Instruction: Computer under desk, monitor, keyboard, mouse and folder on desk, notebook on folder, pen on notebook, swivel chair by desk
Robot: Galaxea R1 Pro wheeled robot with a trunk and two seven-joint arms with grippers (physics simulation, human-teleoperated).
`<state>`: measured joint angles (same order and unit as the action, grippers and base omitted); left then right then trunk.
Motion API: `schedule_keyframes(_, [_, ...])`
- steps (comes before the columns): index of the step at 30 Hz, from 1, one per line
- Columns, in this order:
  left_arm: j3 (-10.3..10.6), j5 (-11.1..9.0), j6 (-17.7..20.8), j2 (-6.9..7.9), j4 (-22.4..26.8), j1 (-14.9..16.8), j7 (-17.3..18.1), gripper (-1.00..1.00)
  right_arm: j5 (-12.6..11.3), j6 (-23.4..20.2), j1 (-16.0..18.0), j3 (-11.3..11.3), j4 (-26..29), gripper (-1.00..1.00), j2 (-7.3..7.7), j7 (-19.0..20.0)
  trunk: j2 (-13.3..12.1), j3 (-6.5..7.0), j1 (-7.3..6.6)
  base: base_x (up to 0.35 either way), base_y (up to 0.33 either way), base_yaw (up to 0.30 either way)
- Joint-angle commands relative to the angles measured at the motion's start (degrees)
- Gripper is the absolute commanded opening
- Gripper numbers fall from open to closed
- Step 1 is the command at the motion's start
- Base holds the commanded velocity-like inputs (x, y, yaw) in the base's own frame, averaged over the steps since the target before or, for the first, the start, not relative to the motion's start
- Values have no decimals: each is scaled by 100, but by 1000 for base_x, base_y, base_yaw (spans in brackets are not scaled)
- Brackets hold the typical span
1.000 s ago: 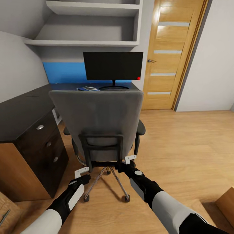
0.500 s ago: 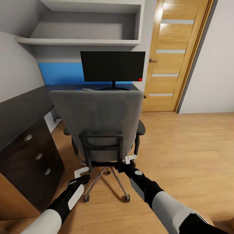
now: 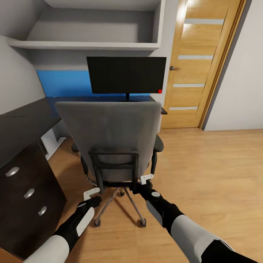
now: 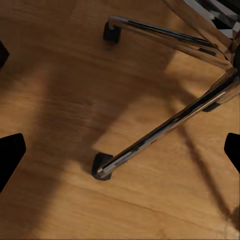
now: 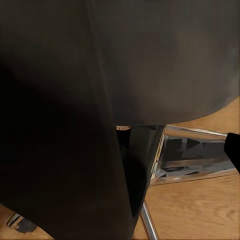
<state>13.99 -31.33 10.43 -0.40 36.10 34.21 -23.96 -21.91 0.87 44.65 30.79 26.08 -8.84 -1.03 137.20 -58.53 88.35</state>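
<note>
Closer now, the swivel chair [image 3: 109, 135] faces the black counter [image 3: 22, 124], its grey padded back hiding part of the monitor [image 3: 126, 75] standing there. Both arms reach low behind its chrome legs: left tool [image 3: 91, 193] spread open, right tool [image 3: 146, 179] — cannot tell. Wooden door [image 3: 197, 65] stands beyond.

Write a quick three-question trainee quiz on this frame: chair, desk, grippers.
1. True or false: the swivel chair has its back turned toward the robot.
2. Which stands on the desk beyond the chair? A) monitor B) lamp C) printer
3. Which part of the chair fills the left wrist view?

Key:
1. True.
2. A.
3. The chrome star base with its casters; the left gripper hangs over the wooden floor behind it.
</note>
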Motion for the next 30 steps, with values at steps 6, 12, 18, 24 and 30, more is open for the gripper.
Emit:
schedule_keyframes(6, [25,-31,20,5,11,5,-47,100,-42,10,9,22,4,100,-3,-20,2,-4,2,330,0,0])
schedule_keyframes(12, [25,-31,35,4,11,3,-45,100,-42,10,8,18,2,100,0,-20,2,-4,2,185,0,0])
schedule_keyframes(18, [24,-31,37,5,11,3,-47,100,-42,10,9,20,2,100,2,-20,2,-4,2,15,1,0])
schedule_keyframes(24, [23,-31,37,-1,11,3,-46,100,-42,10,8,15,2,100,0,-20,2,-4,2,88,80,0])
schedule_keyframes(30, [25,-31,34,-3,11,4,-47,100,-42,10,10,20,2,100,1,-20,2,-4,2,16,8,0])
